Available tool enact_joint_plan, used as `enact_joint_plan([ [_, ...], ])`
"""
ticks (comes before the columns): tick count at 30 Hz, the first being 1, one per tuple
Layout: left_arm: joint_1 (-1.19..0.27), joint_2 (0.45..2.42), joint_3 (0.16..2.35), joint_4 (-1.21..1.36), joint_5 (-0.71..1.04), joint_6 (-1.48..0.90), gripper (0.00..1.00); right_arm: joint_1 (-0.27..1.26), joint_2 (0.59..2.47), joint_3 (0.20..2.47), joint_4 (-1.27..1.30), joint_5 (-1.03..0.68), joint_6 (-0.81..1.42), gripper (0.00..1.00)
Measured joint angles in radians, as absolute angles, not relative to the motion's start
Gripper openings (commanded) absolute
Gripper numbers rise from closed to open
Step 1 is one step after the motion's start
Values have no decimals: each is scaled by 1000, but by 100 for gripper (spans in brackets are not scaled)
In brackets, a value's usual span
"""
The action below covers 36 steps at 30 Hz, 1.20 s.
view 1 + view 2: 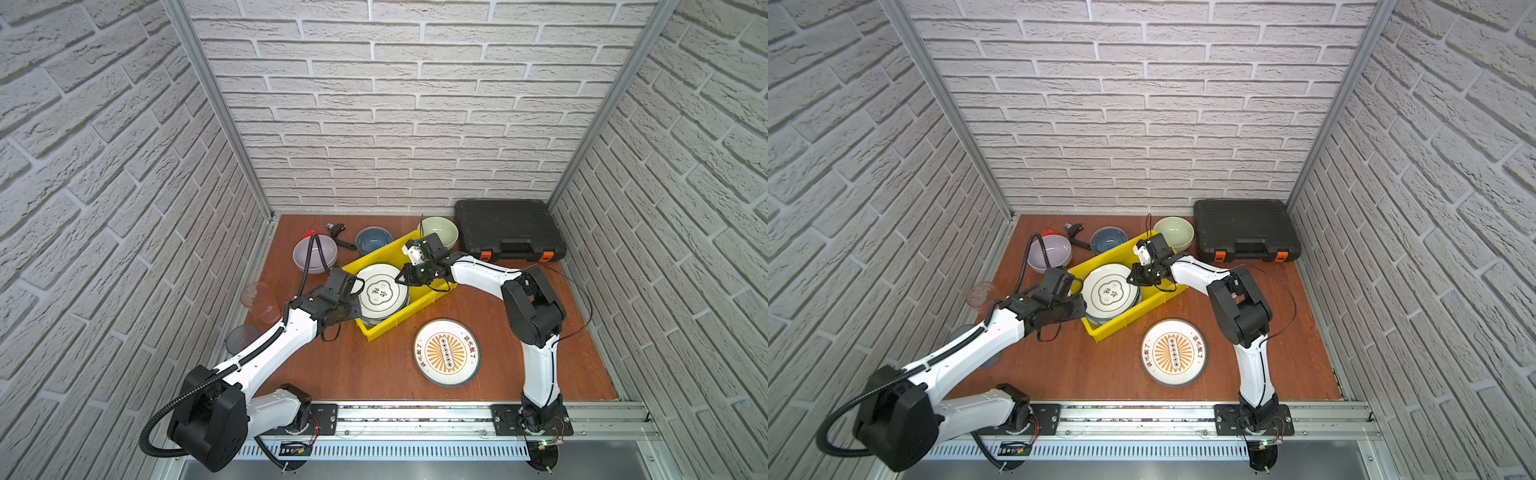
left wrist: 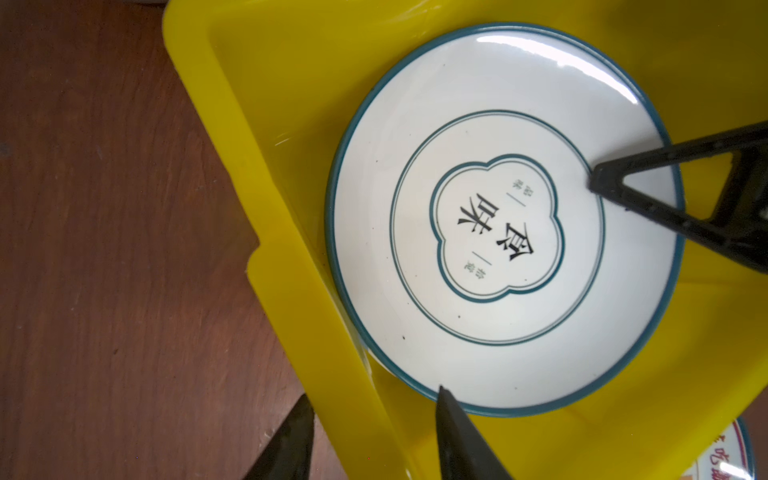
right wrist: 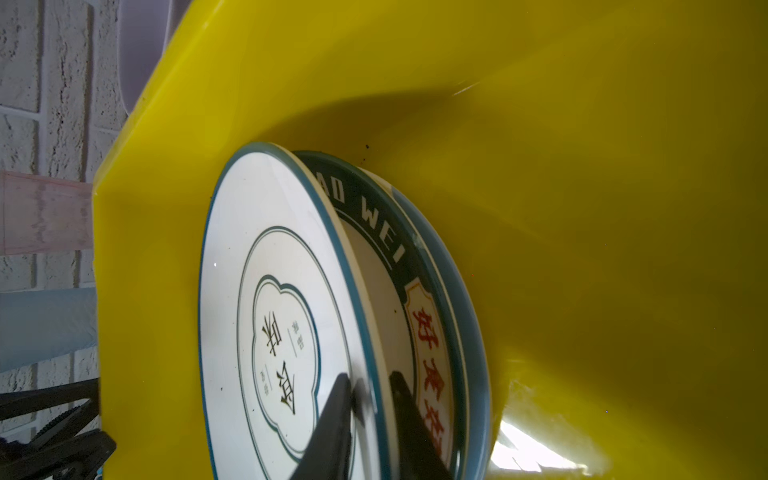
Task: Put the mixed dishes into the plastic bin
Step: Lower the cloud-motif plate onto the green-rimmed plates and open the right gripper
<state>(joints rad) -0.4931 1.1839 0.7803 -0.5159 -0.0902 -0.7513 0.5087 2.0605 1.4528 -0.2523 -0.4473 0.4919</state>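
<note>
Stacking stage. The plastic bin [image 1: 399,318] is being shown lying diagonally on the desk [image 1: 365,374], its long axis running from near left to far right in both top views. A stack of plates is being carried inside it, topped by the clover-print plate [image 2: 498,228]. That plate's rim is being straddled by the right gripper [image 3: 369,378], with one jaw above it and one below, over the plate underneath. Whether the rim is being pinched or released cannot be told. The bin's near-left wall is being straddled by the left gripper [image 2: 374,392], jaws apart — one outside over the desk, one inside at the plate's edge — and no grip is being discerned. The sunburst plate [image 1: 446,352] is being left flat on the desk, just beside the bin's near-right long wall on the side toward the arm bases. It is judged nearer the right arm and, being round, open to approach at any rim point. The lilac bowl [image 1: 314,253] and pink tumbler [image 1: 259,301] are being left on the left arm's side.
</note>
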Motion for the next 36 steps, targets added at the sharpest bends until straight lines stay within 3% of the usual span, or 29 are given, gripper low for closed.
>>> enact_joint_plan([
  [7, -493, 1184, 780, -516, -88, -751, 48, 524, 2065, 1493, -296, -398, 486, 37],
  [19, -491, 1185, 780, -516, -83, -751, 48, 545, 2065, 1509, -364, -310, 456, 44],
  [29, -491, 1185, 780, -516, -80, -751, 47, 574, 2063, 1531, -392, -243, 430, 64],
  [36, -488, 1185, 780, -516, -77, -751, 47, 597, 2063, 1571, -452, -157, 400, 67],
])
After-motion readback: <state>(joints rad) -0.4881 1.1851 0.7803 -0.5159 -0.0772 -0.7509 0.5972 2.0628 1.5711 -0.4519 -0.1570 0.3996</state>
